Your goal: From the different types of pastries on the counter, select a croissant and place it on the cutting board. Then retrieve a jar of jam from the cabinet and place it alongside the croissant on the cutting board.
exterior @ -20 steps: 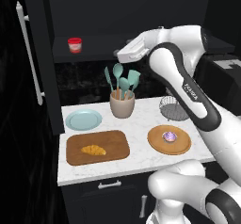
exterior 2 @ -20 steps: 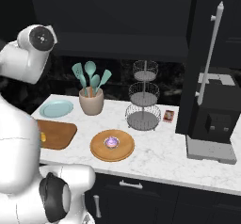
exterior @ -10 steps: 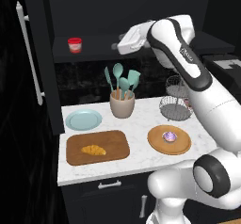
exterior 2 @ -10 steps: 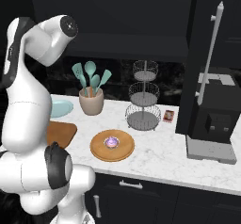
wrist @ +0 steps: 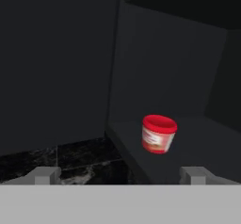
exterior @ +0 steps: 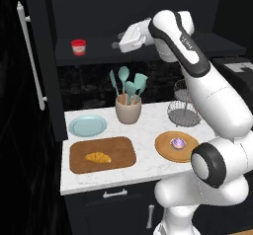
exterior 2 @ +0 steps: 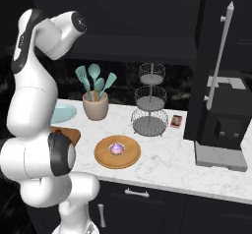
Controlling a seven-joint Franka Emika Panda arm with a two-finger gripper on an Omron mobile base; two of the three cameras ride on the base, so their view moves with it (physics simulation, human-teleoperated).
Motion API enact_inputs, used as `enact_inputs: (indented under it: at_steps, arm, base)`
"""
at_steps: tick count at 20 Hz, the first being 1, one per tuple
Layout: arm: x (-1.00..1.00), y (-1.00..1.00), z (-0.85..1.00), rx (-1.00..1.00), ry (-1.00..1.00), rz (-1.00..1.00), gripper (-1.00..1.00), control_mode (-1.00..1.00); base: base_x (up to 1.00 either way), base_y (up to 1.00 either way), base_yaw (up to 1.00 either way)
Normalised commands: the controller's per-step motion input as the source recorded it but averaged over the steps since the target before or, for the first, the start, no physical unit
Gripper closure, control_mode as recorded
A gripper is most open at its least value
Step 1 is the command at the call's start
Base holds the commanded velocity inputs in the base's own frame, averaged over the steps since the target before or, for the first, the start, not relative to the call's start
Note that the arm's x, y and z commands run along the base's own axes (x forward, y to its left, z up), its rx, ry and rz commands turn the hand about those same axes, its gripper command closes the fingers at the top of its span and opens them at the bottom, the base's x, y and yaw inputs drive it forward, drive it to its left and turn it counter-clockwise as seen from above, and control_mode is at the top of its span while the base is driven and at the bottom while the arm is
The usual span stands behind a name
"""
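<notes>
Jam is what this step is about: the croissant (exterior: 98,157) is already lying on the cutting board (exterior: 79,162) down on the desk (exterior: 148,166), so the first half of the task looks finished and the fetch from the cabinet (wrist: 188,77) is the part in hand. In the hand view the fingers (wrist: 120,175) are sitting wide apart at the bottom edge, released and gripping nothing, their two tips (wrist: 46,175) framing the open shelf. Just ahead of them and a little toward the right tip, well apart from both, the jar of jam (wrist: 158,133) is standing upright on the shelf, tilted in that picture only by the roll of the camera. Seen from the left base view, the arm is reaching high, its elbow raised above the utensil crock (exterior: 128,111) and its hand held roughly level, pointing sideways at the jar, which is waiting further along the shelf near the open door. Next, I judge, the hand needs to travel straight forward until the jar is sitting between the tips, then close on its sides.
</notes>
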Motion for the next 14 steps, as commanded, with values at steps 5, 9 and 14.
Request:
enact_inputs:
  at_steps: [5,9,14]
  arm:
    - [0.5,0.2,-0.06,0.0,0.0,0.01,-1.0,-1.0]
    - [0.46,0.16,-0.21,0.0,0.0,0.04,-1.0,-1.0]
    - [0.23,0.18,-0.29,0.0,0.01,0.06,-1.0,-1.0]
  base:
    - [0.0,0.0,0.0]
    - [0.0,0.0,0.0]
    - [0.0,0.0,0.0]
